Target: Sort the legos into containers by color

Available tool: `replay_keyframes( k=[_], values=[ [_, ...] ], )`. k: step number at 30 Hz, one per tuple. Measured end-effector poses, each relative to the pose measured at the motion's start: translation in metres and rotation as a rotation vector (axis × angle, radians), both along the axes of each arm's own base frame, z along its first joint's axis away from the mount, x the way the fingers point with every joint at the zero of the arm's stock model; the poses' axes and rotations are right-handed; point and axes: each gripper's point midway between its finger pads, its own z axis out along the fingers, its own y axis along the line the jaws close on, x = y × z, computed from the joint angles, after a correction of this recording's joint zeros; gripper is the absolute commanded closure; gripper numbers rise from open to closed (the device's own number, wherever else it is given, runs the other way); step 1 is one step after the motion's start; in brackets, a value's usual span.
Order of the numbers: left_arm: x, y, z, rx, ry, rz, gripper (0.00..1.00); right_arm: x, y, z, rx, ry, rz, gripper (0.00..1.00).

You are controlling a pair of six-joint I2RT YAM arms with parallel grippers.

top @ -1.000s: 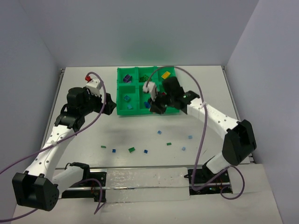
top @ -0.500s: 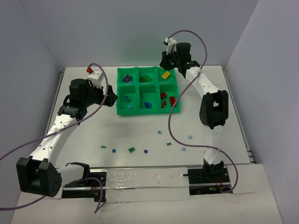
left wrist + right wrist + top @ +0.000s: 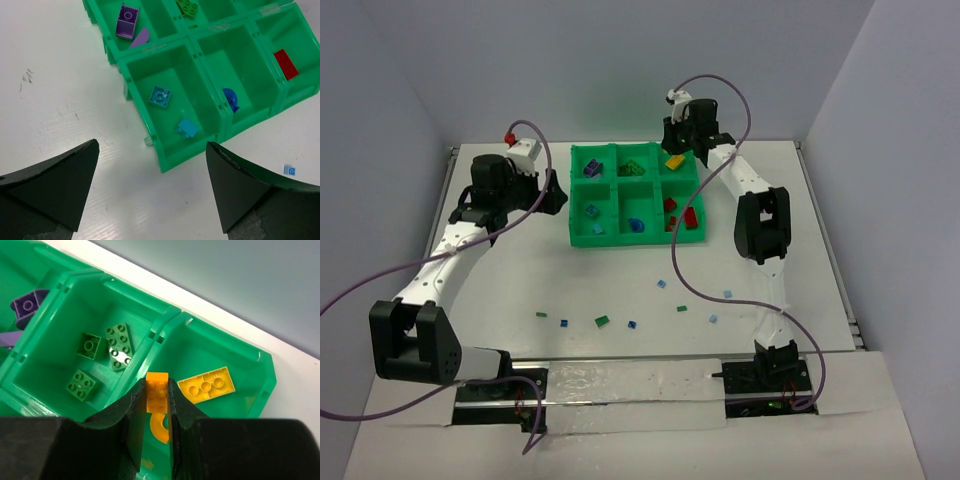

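The green tray of containers (image 3: 582, 240) stands at the table's far middle. My right gripper (image 3: 673, 147) hangs over its back right compartment, shut on a small orange brick (image 3: 157, 389). Below it lie a yellow plate (image 3: 206, 385) and an orange curved piece (image 3: 160, 429). Green bricks (image 3: 119, 344) fill the back middle compartment, purple ones (image 3: 127, 22) the back left. My left gripper (image 3: 151, 150) is open and empty, just left of the tray's front left corner (image 3: 170, 161), above bare table. Light blue bricks (image 3: 160, 96), a blue piece (image 3: 231, 99) and a red brick (image 3: 285, 64) lie in the front row.
Several loose legos lie on the table in front of the tray: light blue ones (image 3: 727, 294), blue ones (image 3: 632, 325) and green ones (image 3: 603, 321). The table's side walls stand close on the left and right.
My right arm swung from the tray's front middle to the back right compartment, carrying the orange brick. The left arm drew back a little toward the far left, still open.
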Motion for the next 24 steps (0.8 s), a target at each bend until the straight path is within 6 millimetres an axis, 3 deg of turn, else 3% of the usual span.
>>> replay_keyframes(
  k=[2,5,10,14,19,22,24],
  values=[
    [0.003,0.001,0.001,0.006,-0.004,-0.005,0.02,-0.001,-0.002,-0.003,-0.018,0.005,-0.001,0.75],
    [0.005,-0.001,0.0,0.023,-0.008,-0.04,0.05,-0.005,-0.006,-0.01,-0.051,0.026,0.002,0.42],
    [-0.006,-0.011,-0.006,0.073,-0.024,-0.182,0.08,-0.013,-0.012,-0.025,-0.085,0.071,0.005,0.33],
    [-0.026,-0.024,-0.022,0.141,-0.016,-0.332,0.11,-0.022,-0.016,-0.034,-0.097,0.116,-0.005,0.31],
    [-0.079,-0.068,-0.055,0.211,0.041,-0.572,0.12,-0.044,-0.021,-0.026,-0.075,0.171,-0.021,0.25],
    [-0.126,-0.102,-0.075,0.236,0.081,-0.739,0.12,-0.062,-0.028,0.001,-0.052,0.173,-0.034,0.17],
    [-0.158,-0.116,-0.085,0.247,0.104,-0.829,0.12,-0.074,-0.037,0.033,-0.036,0.137,-0.047,0.11]
  ],
)
